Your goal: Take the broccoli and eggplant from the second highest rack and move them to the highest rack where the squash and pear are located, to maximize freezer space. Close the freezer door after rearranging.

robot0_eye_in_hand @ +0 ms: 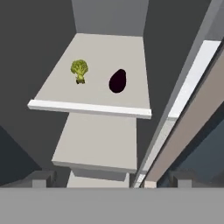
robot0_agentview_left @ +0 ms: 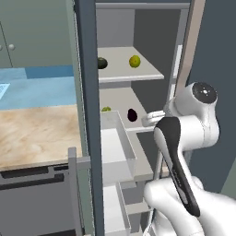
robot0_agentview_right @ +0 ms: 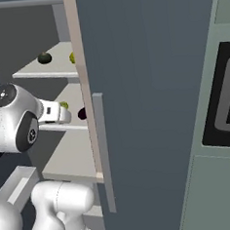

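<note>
In the hand view the broccoli point(robot0_eye_in_hand: 79, 70) and the dark purple eggplant point(robot0_eye_in_hand: 117, 81) lie side by side on the second highest rack point(robot0_eye_in_hand: 87, 107), the broccoli to the left. My gripper point(robot0_eye_in_hand: 113, 180) hangs in front of and above that rack, open and empty, with its fingertips point(robot0_eye_in_hand: 41, 179) wide apart. From the left base view the eggplant point(robot0_agentview_left: 132, 115) lies just left of my hand point(robot0_agentview_left: 154, 118), and the broccoli point(robot0_agentview_left: 106, 109) peeks out behind the frame. The dark green squash point(robot0_agentview_left: 102, 63) and the yellow-green pear point(robot0_agentview_left: 134, 61) rest on the highest rack point(robot0_agentview_left: 131, 77).
The open freezer door point(robot0_agentview_right: 149, 85) with its grey handle point(robot0_agentview_right: 103, 152) stands close on the right. A dark upright panel point(robot0_agentview_left: 87, 115) carrying white bins point(robot0_agentview_left: 117, 147) stands on the left. A wooden counter point(robot0_agentview_left: 37, 133) lies further left. Lower shelves point(robot0_eye_in_hand: 98, 144) sit beneath the rack.
</note>
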